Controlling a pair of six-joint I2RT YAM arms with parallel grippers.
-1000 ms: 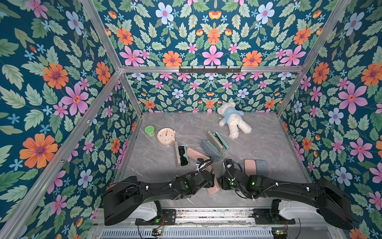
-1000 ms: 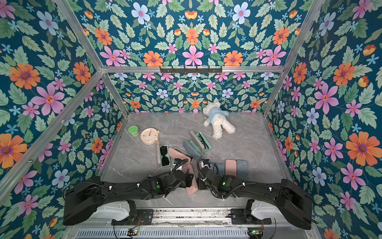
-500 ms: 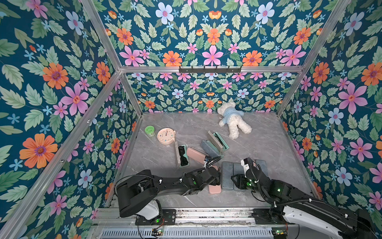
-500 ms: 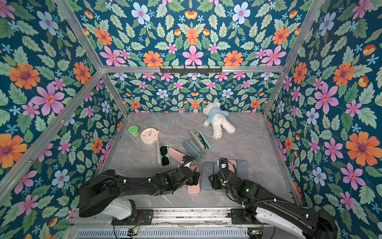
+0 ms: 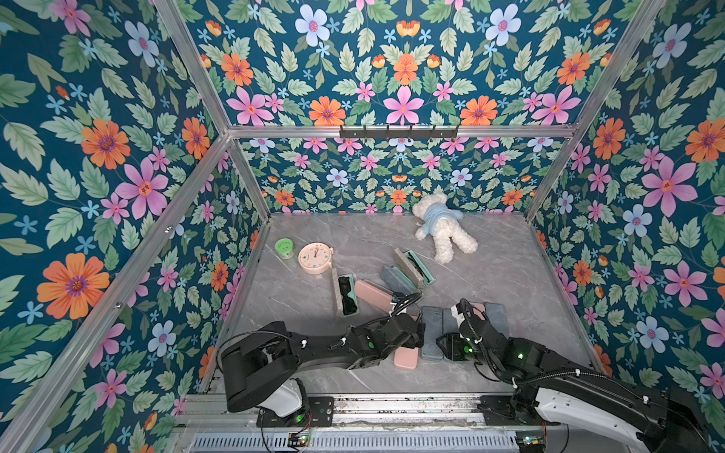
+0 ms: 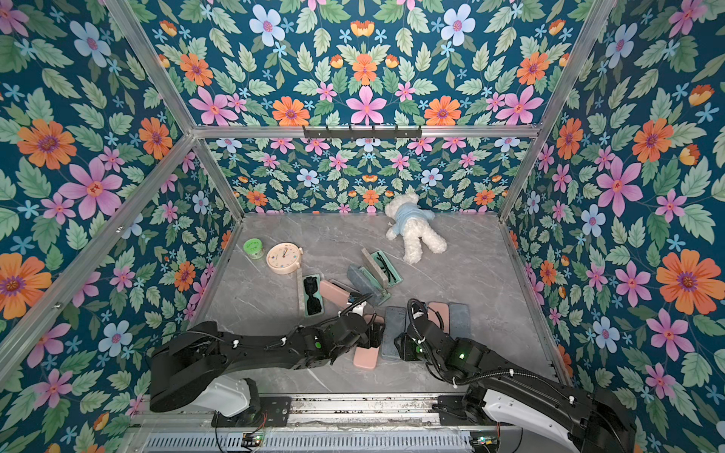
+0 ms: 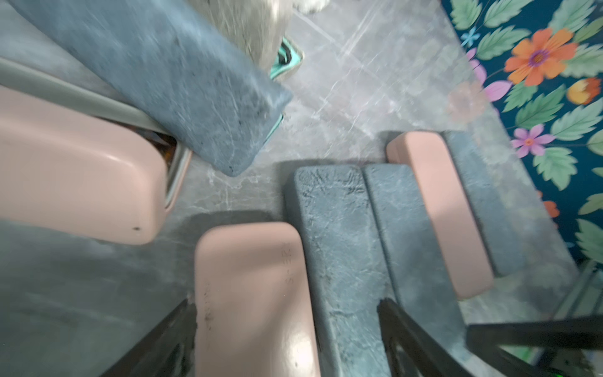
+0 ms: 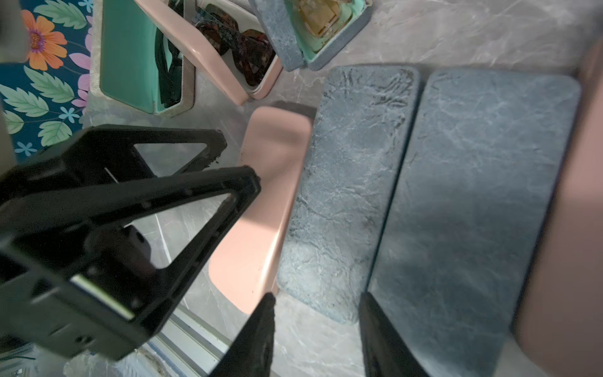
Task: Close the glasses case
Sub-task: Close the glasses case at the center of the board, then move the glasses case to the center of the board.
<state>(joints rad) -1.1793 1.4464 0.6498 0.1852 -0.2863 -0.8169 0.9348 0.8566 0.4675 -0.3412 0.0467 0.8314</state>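
Note:
Several glasses cases lie on the grey table. Open ones sit mid-table: a green-lined case (image 5: 345, 294) with dark sunglasses, a pink case (image 5: 372, 292) (image 8: 225, 49), a grey-blue case (image 5: 396, 278) and a stone-lidded case (image 5: 414, 266). In front of them is a row of shut cases, starting with a pink case (image 5: 406, 353) (image 7: 254, 293) and a grey-blue case (image 5: 431, 333) (image 7: 342, 248). My left gripper (image 5: 419, 333) (image 7: 287, 326) is open wide, straddling those two shut cases. My right gripper (image 5: 443, 345) (image 8: 318, 313) is open over bare table at the grey-blue case's near end.
A white teddy bear (image 5: 441, 231) lies at the back. A pink clock (image 5: 316, 257) and a green jar (image 5: 284, 248) stand at the back left. More shut cases (image 5: 496, 317) lie to the right of my right gripper. Floral walls enclose three sides.
My right arm has drawn back towards the front right, uncovering the shut grey-blue cases, and its jaws have opened a little. My left gripper has shifted slightly right.

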